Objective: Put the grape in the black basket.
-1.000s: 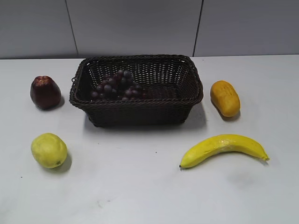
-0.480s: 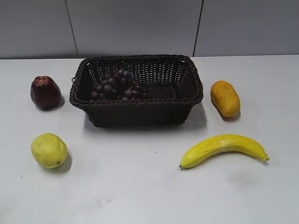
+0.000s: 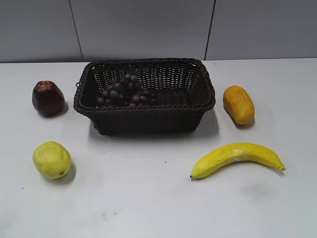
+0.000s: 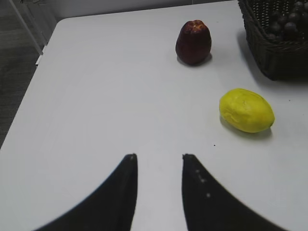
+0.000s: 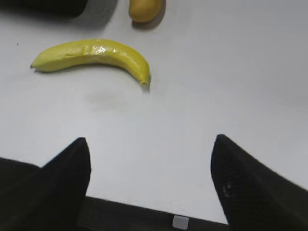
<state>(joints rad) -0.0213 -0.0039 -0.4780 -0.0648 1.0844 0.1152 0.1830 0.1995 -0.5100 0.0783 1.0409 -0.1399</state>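
The bunch of dark red-purple grapes point(image 3: 125, 91) lies inside the black woven basket point(image 3: 148, 113), in its left half. In the left wrist view the basket's corner point(image 4: 269, 53) shows at the top right with some grapes point(image 4: 284, 21) in it. My left gripper point(image 4: 159, 156) is open and empty over bare table, well short of the fruit. My right gripper point(image 5: 150, 140) is wide open and empty near the table's front edge. Neither gripper shows in the exterior view.
A dark red fruit point(image 3: 47, 98) sits left of the basket and a lemon point(image 3: 51, 159) in front of it; both show in the left wrist view point(image 4: 193, 42) point(image 4: 246, 110). A banana point(image 3: 237, 157) and an orange fruit point(image 3: 238, 104) lie on the right.
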